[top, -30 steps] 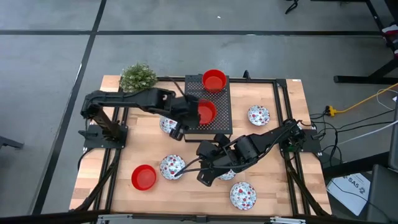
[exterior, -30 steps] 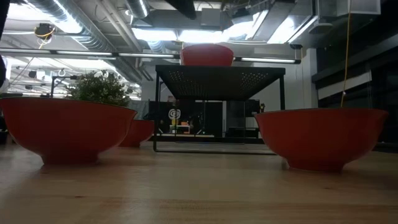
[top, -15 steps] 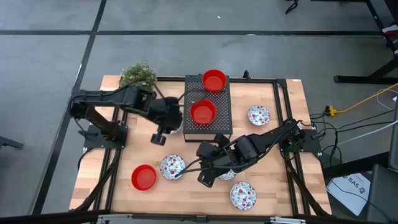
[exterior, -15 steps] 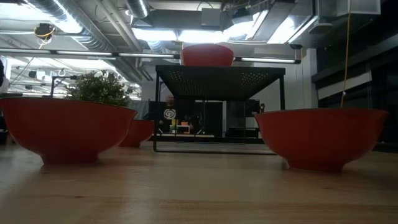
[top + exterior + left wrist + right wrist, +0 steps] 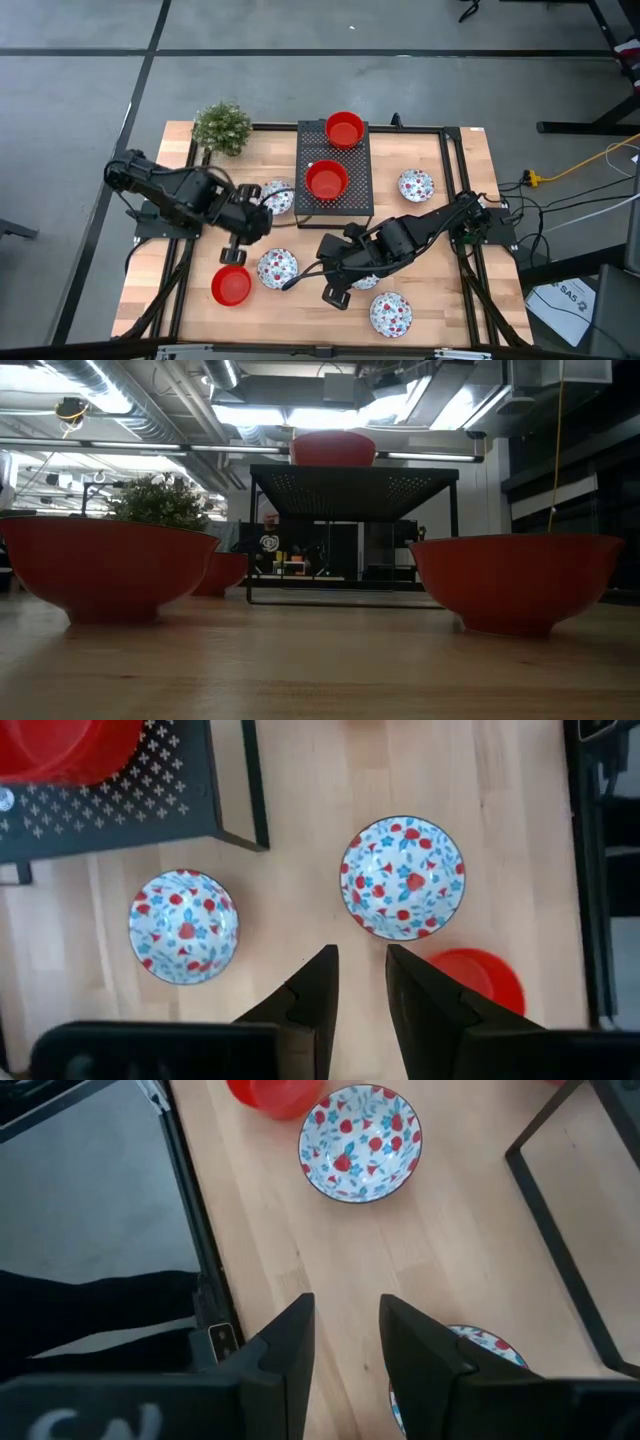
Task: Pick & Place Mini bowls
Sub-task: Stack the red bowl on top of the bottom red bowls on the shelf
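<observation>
Now the left end effector (image 5: 237, 250) has pulled back from the black box (image 5: 335, 208) and hangs empty, fingers apart, over the bench (image 5: 180, 290), between the red bowl at the front left (image 5: 231, 286) and the floral bowl beside the box (image 5: 277, 197). A second ago it was at the box with a red bowl; that bowl (image 5: 326, 181) now sits alone on the perforated top, in front of the other red bowl there (image 5: 344, 129), so I judge that 2 bowls are placed. From the wrist, 2 floral bowls lie ahead, 1 by the box leg (image 5: 184, 926) and 1 nearer the front (image 5: 403, 876), but the red bowl at the front left is the likely next pick. The right end effector (image 5: 337, 291) has eased slightly toward the front edge, fingers apart and empty, beside a floral bowl (image 5: 360, 1142). Another floral bowl sits at the right rear (image 5: 416, 185) and 1 at the front (image 5: 390, 314). A green plant (image 5: 222, 127) stands at the rear left. No writing on the bowls or box is readable; a white label on the floor at the right is too small to read.
</observation>
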You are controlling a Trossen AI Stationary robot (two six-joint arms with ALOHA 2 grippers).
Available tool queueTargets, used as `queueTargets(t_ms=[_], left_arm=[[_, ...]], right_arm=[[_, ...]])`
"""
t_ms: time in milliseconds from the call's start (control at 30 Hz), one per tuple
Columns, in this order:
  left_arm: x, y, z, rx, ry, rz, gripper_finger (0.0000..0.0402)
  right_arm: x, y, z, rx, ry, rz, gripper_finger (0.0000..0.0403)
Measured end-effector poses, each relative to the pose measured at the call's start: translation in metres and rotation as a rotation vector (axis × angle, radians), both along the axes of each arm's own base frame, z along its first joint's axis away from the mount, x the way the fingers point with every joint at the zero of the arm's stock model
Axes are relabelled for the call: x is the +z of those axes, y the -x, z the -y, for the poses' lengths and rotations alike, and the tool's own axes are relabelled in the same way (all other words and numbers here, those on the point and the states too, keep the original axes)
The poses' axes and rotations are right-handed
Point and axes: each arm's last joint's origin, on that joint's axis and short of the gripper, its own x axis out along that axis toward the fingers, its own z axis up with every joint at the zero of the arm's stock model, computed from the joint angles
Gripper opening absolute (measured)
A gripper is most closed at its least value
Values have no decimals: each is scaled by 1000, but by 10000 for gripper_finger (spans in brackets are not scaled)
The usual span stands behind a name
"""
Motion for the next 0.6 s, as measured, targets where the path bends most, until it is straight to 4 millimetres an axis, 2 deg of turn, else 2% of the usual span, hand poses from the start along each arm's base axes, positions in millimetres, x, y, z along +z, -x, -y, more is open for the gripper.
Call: queueTargets(t_ms=[167, 267, 600], left_arm=[[-1, 9, 21, 95, 39, 8, 76], [-8, 12, 38, 128, 37, -6, 73], [-80, 29, 88, 214, 54, -127, 69]], right_arm=[[0, 0, 0, 0, 0, 0, 116], [0, 0, 0, 0, 0, 0, 116], [0, 0, 0, 0, 0, 0, 116]])
